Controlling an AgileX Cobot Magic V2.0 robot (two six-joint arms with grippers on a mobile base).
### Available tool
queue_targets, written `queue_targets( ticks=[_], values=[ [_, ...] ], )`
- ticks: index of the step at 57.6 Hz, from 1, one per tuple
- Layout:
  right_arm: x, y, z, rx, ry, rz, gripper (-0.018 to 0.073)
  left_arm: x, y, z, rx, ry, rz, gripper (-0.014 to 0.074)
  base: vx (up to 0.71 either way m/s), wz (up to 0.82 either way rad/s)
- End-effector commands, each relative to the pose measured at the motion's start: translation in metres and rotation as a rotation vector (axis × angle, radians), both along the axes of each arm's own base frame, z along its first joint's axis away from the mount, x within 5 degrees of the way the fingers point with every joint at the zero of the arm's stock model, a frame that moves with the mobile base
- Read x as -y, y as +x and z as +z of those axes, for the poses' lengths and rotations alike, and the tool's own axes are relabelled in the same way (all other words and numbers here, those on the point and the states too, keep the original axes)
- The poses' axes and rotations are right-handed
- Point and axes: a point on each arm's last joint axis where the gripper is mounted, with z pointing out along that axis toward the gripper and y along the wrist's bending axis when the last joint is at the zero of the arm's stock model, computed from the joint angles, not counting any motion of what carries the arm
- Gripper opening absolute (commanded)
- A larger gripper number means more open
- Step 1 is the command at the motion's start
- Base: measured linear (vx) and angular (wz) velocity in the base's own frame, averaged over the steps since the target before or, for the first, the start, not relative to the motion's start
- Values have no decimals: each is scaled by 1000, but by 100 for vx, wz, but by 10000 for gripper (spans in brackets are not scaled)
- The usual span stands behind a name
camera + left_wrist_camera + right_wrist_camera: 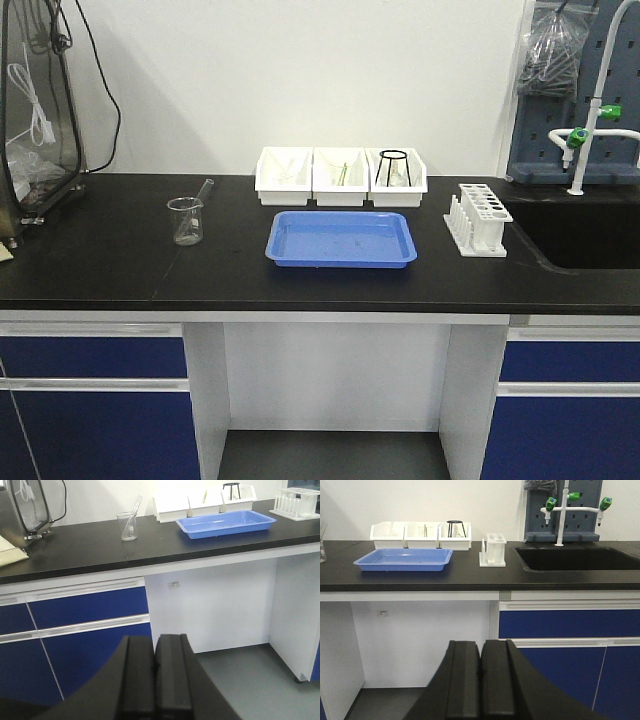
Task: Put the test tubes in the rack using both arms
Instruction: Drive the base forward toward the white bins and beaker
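Below the black counter (100, 260), left gripper (155, 647) and right gripper (481, 650) both pinched closed, empty; rack (478, 218) beside blue tray (342, 240).

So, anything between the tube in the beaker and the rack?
Only the blue tray, lying flat between the beaker holding the test tube and the rack; nothing taller stands on that line.
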Motion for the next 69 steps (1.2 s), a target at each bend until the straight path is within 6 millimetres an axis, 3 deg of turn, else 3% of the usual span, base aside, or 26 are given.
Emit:
queue_targets(
  ticks=[1,69],
  values=[
    [-1,0,4,75,-25,12,-8,-1,1,-2,58,-16,10,-20,0,0],
    [-1,0,4,75,-25,12,-8,-1,1,-2,58,-16,10,-20,1,0]
  ],
)
